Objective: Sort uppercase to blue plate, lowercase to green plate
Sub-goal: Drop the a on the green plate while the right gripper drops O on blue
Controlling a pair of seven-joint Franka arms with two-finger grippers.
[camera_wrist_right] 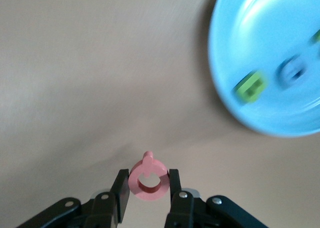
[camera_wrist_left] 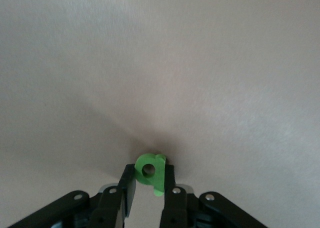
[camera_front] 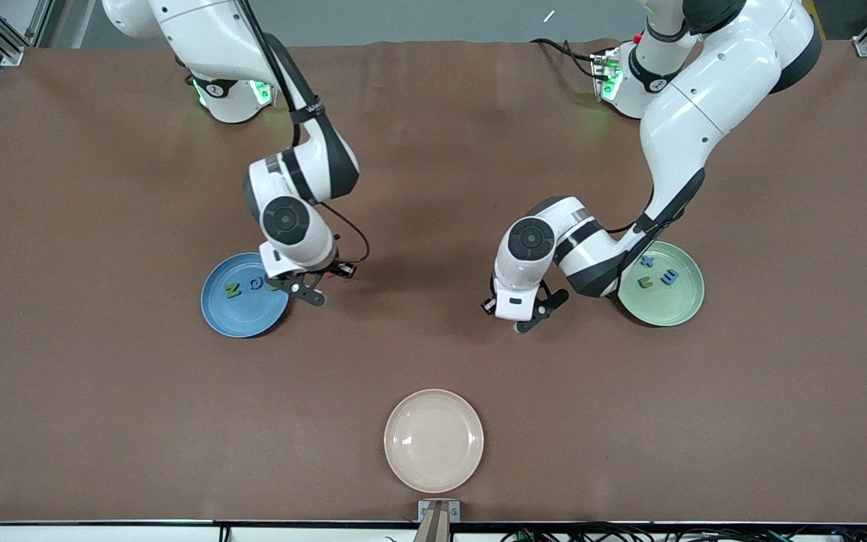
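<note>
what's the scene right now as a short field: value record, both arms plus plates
left gripper: over bare table beside the green plate, jaws shut on a green lowercase letter
right gripper: by the blue plate edge, jaws shut on a pink Q
blue plate contents: green N, blue letter; more may be hidden by the arm
green plate contents: three letters showing
cream plate: holds nothing

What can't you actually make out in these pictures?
- Front view: the right gripper beside the blue plate and the left gripper hide the letters they hold.
- Front view: the left arm covers part of the green plate.
- Right wrist view: letters on the blue plate are blurred; an edge cuts the plate.
</note>
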